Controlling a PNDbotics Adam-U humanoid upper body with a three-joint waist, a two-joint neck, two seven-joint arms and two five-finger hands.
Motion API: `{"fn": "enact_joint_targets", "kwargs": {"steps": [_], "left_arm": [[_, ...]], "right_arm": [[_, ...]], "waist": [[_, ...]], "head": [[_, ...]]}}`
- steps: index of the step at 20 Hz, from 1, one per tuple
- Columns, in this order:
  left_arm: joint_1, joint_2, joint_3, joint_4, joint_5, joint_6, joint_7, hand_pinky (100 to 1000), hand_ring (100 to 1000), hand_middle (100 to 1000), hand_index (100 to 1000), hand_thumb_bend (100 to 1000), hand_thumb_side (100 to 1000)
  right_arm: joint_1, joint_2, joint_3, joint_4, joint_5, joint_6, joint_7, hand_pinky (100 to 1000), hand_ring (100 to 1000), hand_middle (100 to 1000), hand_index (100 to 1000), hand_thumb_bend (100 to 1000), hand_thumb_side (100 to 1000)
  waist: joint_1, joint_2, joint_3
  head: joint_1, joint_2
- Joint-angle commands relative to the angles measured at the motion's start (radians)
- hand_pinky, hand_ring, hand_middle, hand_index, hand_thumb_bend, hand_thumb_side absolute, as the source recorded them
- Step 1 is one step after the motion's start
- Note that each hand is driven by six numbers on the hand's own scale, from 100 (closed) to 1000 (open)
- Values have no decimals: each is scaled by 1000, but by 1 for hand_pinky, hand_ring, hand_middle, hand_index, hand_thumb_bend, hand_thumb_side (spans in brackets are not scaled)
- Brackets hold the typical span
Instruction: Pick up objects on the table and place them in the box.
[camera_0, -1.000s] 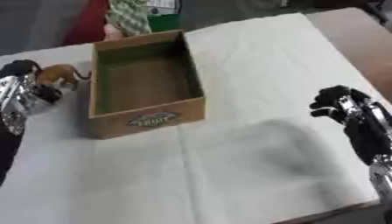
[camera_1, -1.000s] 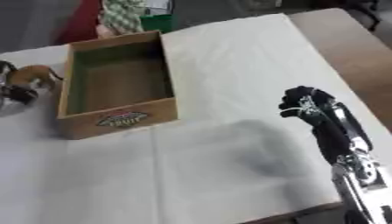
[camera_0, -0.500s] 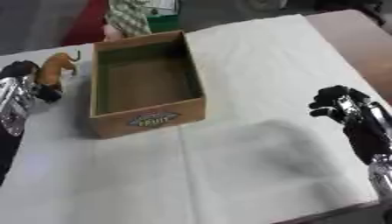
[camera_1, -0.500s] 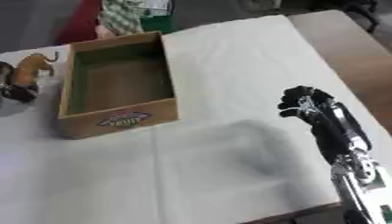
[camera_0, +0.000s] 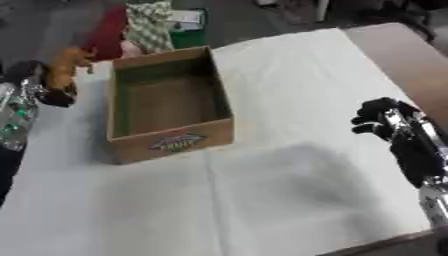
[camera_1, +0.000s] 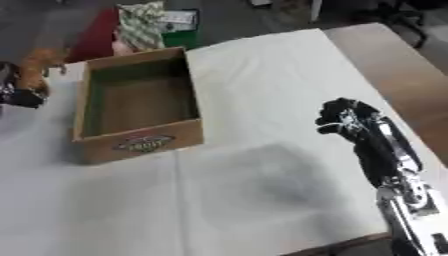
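Left hand (camera_0: 33, 87) at far left edge, raised beside the box, its fingers (camera_0: 54, 96) curled round a small orange-brown toy animal (camera_0: 66, 62). Toy is held up off the worktop (camera_0: 289, 200), just left of the box's left wall and near its far corner, not over the opening. Which animal it is cannot be told.

Cardboard box (camera_0: 168, 102) sits left of centre on the white-covered worktop, open top, green inner walls, brown floor, an oval label on its near face. Nothing visible inside it.

White covering spreads across middle; faint grey shadow patch on it, right of the box's near side. Bare brown strip of worktop shows along the right edge.

Right hand (camera_1: 348, 120) at the right, well apart from the box, black, fingers (camera_1: 331, 124) curled inward and holding nothing. It hangs over the white covering near its right border, forearm running down to the lower right corner.

Beyond the far edge, behind the box: red, checked and green items (camera_0: 153, 25) on the floor, blurred.
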Motion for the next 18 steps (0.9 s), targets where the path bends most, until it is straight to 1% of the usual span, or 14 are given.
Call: {"fn": "enact_joint_targets", "kwargs": {"steps": [1,7,11,14,18], "left_arm": [[-38,34,-27,-73,8,-32,-24,566,457,436,581,100,225],[-52,8,-106,-204,7,-105,-108,569,462,442,587,100,202],[-62,-28,-168,-274,-30,-151,-174,575,470,449,597,100,184],[-63,-58,-200,-289,-64,-174,-216,577,476,454,602,100,177],[-49,-85,-229,-272,-103,-195,-264,583,488,466,614,100,169]], "right_arm": [[-4,-18,-7,-7,-11,0,5,630,643,592,676,100,604],[-3,-17,-6,-5,-17,-1,7,631,644,593,676,100,603],[-5,-14,-2,-4,-19,0,11,630,644,593,677,100,604],[-7,-12,1,-4,-19,1,14,631,644,593,677,100,605],[-7,-11,1,-4,-19,1,15,631,644,593,677,100,607]], "waist": [[-6,-27,2],[-13,-36,-1],[-15,-38,-4],[-16,-38,-8],[-14,-37,-14]], "head": [[-2,-5],[0,-4],[2,-3],[5,-4],[4,-4]]}}
